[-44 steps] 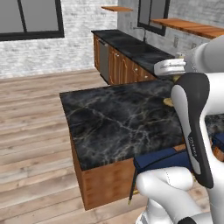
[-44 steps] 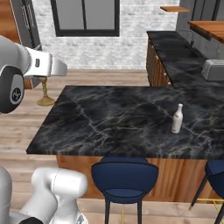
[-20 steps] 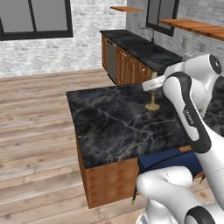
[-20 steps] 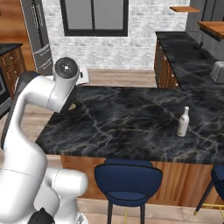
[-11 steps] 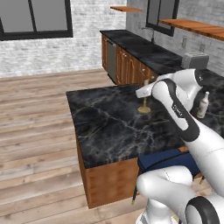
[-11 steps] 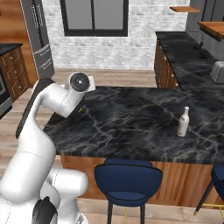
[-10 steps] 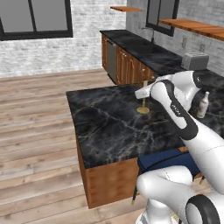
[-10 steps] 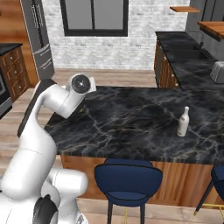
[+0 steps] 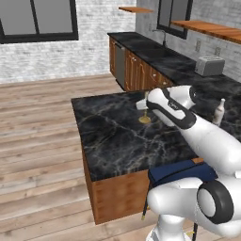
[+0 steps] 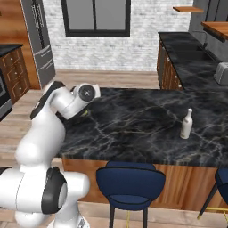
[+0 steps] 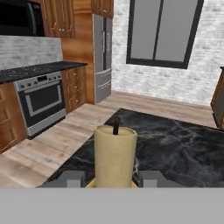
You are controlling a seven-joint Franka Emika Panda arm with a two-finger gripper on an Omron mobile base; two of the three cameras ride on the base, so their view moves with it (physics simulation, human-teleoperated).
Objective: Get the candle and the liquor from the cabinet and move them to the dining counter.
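A: Candle (image 11: 114, 154) sits at lower centre of the hand view, a pale-yellow stub with a dark wick, between the 2 fingers (image 11: 73, 178), which look clenched on its holder.

B: And in the left base view?

A: Its brass foot (image 9: 144, 119) rests on the black marble surface (image 9: 113, 141), mid-frame, under the hand.

B: Where is the liquor?

A: Liquor bottle (image 10: 186, 124) stands upright at right of centre in the right base view, on the same surface, well apart from the candle.

B: Anything else?

A: 2 blue stools (image 10: 130, 187) at the bottom, and a silver toaster (image 9: 209, 66) at upper right on the wall counter.
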